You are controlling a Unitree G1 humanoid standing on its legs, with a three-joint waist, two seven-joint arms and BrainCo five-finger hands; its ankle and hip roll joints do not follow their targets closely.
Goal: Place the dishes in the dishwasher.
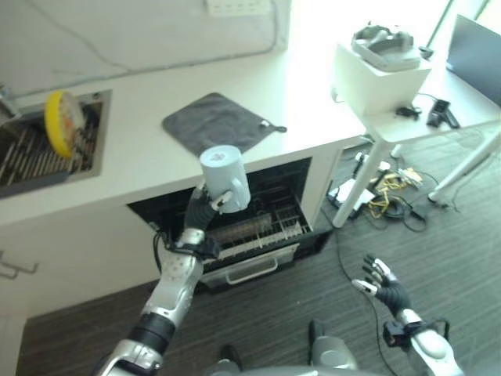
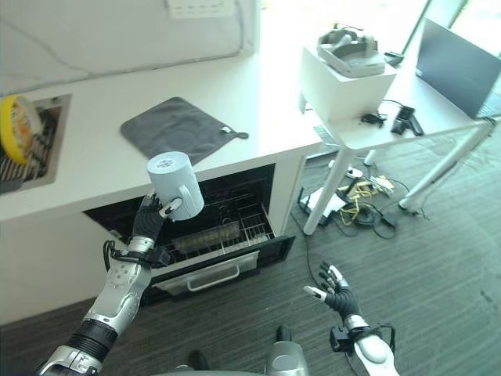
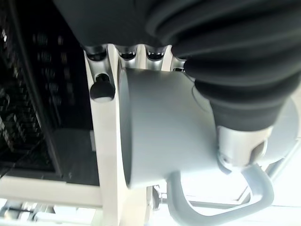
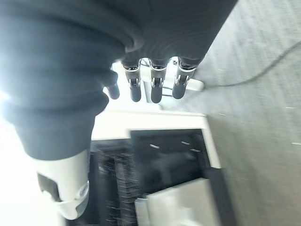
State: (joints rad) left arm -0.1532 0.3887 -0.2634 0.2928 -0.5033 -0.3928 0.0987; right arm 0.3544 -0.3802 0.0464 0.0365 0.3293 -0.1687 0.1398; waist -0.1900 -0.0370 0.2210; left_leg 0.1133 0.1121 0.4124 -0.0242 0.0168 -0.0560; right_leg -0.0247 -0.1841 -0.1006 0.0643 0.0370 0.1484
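In the left eye view, the left hand (image 1: 205,213) is raised in front of the open dishwasher (image 1: 258,215), its fingers and thumb curled round a pale blue mug (image 1: 225,178). The mug is upside down, base uppermost, its handle turned toward the robot. Just beyond the hand, past the mug, a dark grey cloth (image 1: 218,123) lies flat on the white counter (image 1: 141,168). Further off on the hand's left, a yellow plate (image 1: 59,119) stands on edge in the sink rack (image 1: 43,153). Directly under and behind the hand, the dishwasher's lower rack (image 1: 258,235) is pulled out. The right hand (image 1: 383,284) hangs low over the striped floor (image 1: 274,313), fingers spread and loose, holding nothing.

The right eye view gives the same layout, with a white side table (image 2: 391,117) well off to the right hand's far side.

The left wrist view shows the mug's body pressed against the palm, fingers wrapped over it, handle loop free.

The right wrist view shows the fingers straight, the dishwasher beyond them.
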